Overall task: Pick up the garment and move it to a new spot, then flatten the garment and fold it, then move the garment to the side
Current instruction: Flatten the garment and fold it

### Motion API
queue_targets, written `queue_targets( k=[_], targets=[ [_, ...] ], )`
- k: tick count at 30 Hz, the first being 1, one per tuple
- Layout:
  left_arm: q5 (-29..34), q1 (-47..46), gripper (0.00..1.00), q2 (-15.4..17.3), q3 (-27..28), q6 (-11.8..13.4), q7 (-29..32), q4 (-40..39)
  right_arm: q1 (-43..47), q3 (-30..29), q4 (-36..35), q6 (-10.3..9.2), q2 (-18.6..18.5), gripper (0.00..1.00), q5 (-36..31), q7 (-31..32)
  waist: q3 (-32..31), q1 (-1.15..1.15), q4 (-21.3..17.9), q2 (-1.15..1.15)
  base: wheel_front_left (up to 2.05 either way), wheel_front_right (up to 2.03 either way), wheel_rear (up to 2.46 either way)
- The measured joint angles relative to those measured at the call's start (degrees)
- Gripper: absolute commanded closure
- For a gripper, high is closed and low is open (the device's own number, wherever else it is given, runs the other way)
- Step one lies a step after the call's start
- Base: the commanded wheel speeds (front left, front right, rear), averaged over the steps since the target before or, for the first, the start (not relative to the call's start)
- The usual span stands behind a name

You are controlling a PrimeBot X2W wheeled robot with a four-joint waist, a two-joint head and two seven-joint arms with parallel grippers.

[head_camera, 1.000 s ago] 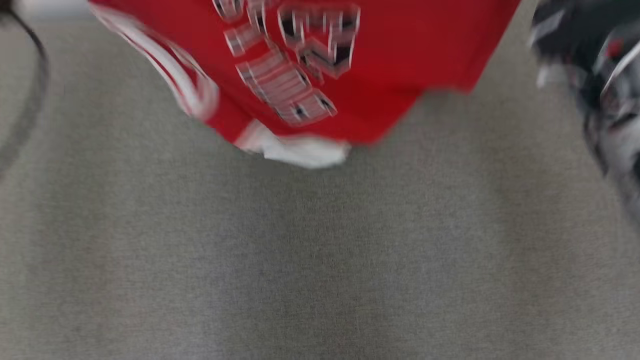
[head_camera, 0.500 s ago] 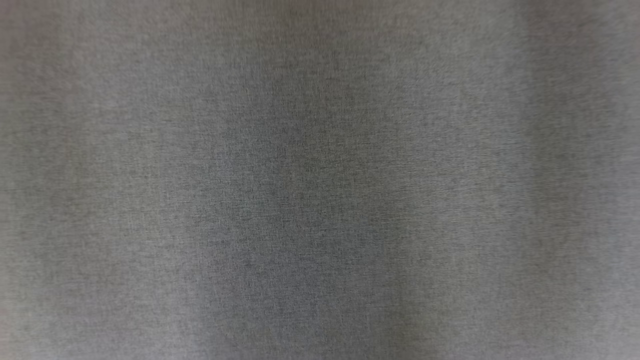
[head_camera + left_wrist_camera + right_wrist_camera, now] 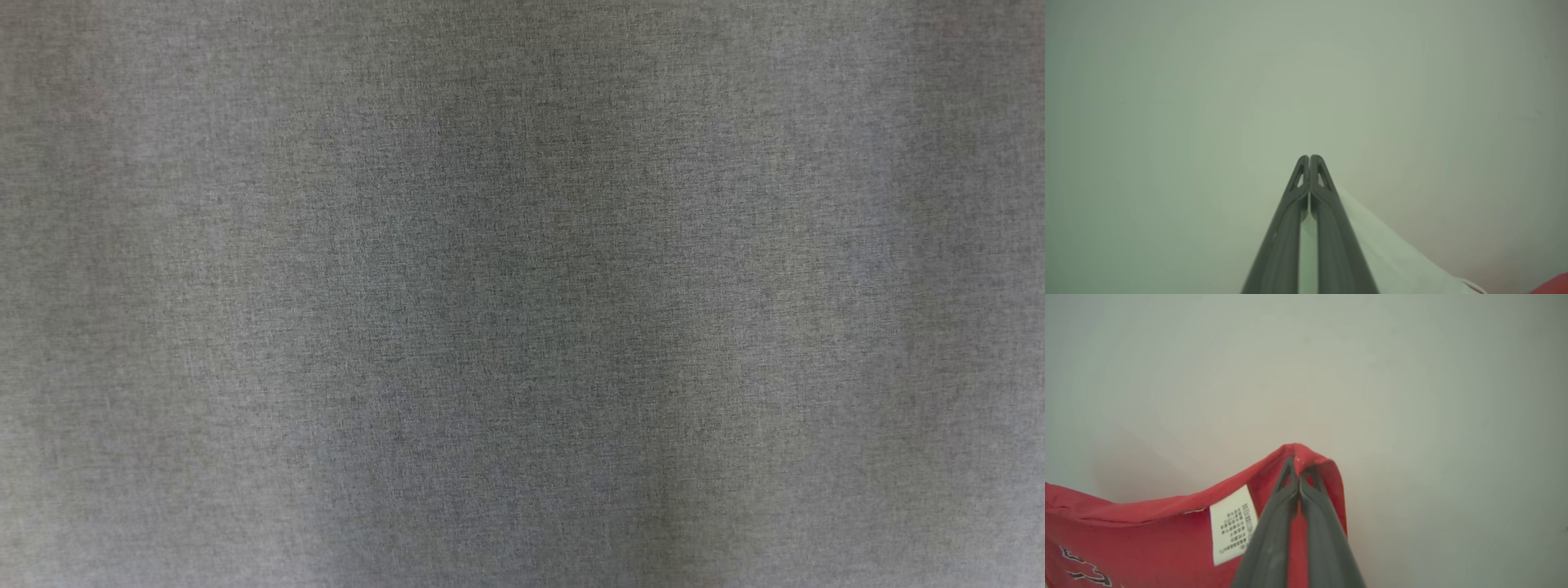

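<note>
The garment (image 3: pixel 1147 535) is red with dark lettering and a white care label (image 3: pixel 1233 524). It hangs to the left of my right gripper (image 3: pixel 1299 467), which is shut on a folded red edge. In the left wrist view my left gripper (image 3: pixel 1309 157) has its tips pressed together. A white part of the garment (image 3: pixel 1392 253) runs from between its fingers toward the lower right, ending in a red corner (image 3: pixel 1553 286). The garment is out of sight in the head view.
The head view looks down on a grey woven surface (image 3: pixel 522 294) with soft shadows. A plain pale surface (image 3: pixel 1208 81) lies behind the fingers in both wrist views.
The garment and gripper have moved out of the head camera's view: a second ago they were at the top of it, the garment red and the gripper dark, and now there is grey surface.
</note>
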Motion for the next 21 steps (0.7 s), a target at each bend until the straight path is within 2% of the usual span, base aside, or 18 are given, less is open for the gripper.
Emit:
queue_targets(
  k=[10, 14, 19, 20, 21],
  targets=[
    [-5.86, 4.05, 1.0, 1.04, -5.05, 0.0, -2.25, 0.27, 1.36, 5.76, 0.09, 0.0, -1.47, 1.0, 3.78, -1.09, -1.17, 0.0, -0.13, 0.0, 0.0, 0.0, 0.0],
    [-10.18, 11.12, 1.0, 1.94, -6.31, -0.01, -4.32, -3.68, 6.73, 7.92, -2.27, 0.0, -3.57, 1.0, 7.02, -2.76, -2.91, 0.0, 0.17, 0.0, 0.0, 0.0, 0.0],
    [-14.23, 20.24, 1.0, 3.72, -5.3, -0.01, -5.9, -9.34, 15.04, 10.14, -6.46, 0.0, -6.41, 1.0, 10.93, -4.56, -5.49, 0.0, 0.61, 0.0, 0.0, 0.0, 0.0],
    [-15.86, 25.39, 1.0, 4.56, -3.78, 0.0, -6.35, -12.84, 19.92, 10.9, -9.04, 0.0, -7.81, 1.0, 12.47, -5.68, -7.03, 0.0, 0.77, -0.01, 0.0, 0.0, 0.0],
    [-15.86, 25.39, 1.0, 4.56, -3.78, 0.0, -6.35, -12.84, 19.92, 10.9, -9.04, 0.0, -7.81, 1.0, 12.47, -5.68, -7.03, 0.0, 0.77, -0.01, 0.0, 0.0, 0.0]
  ],
)
